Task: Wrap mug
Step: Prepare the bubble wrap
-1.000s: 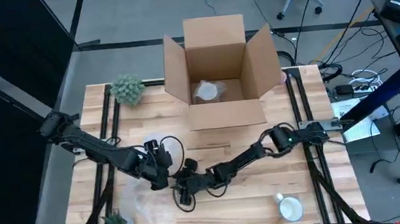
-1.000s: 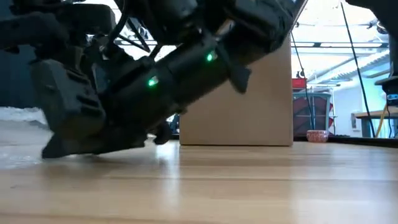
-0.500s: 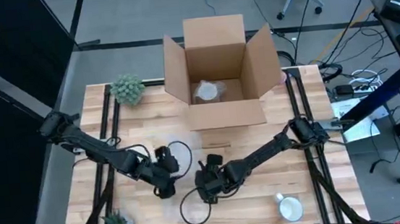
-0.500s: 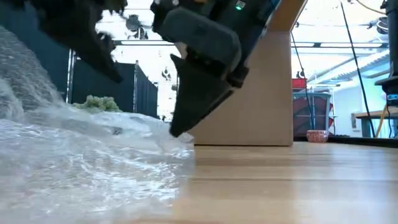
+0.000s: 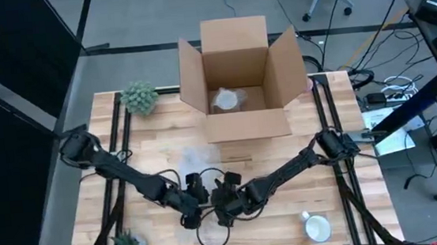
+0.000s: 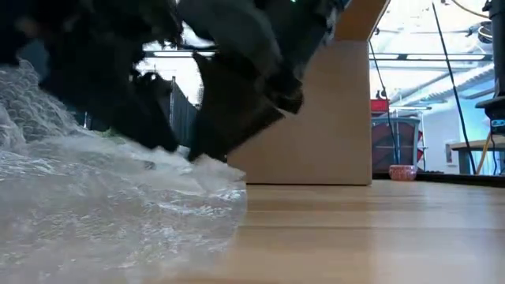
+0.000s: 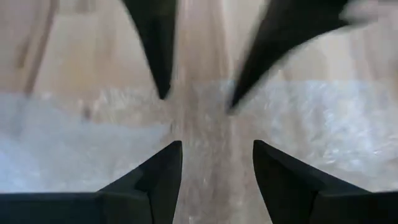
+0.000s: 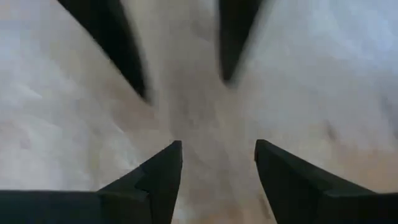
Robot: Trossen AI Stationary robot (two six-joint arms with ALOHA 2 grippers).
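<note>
From above, the left gripper (image 5: 196, 206) and right gripper (image 5: 224, 203) sit nose to nose at lower centre over a sheet of bubble wrap (image 5: 194, 158), while the one mug (image 5: 317, 226) waits well apart at the lower right (so I'd say we're on laying out the wrap, and next someone has to go fetch that mug), with one open box (image 5: 239, 73) up top and two little plants (image 5: 138, 97). The low view just shows wrap (image 6: 110, 205) bunched across the left with dark arms above it. Both wrist views show fingers (image 7: 163, 180) spread apart with nothing between them, and the right's fingers (image 8: 163, 177) are the same, each facing the other arm's tips over the wrap.
</note>
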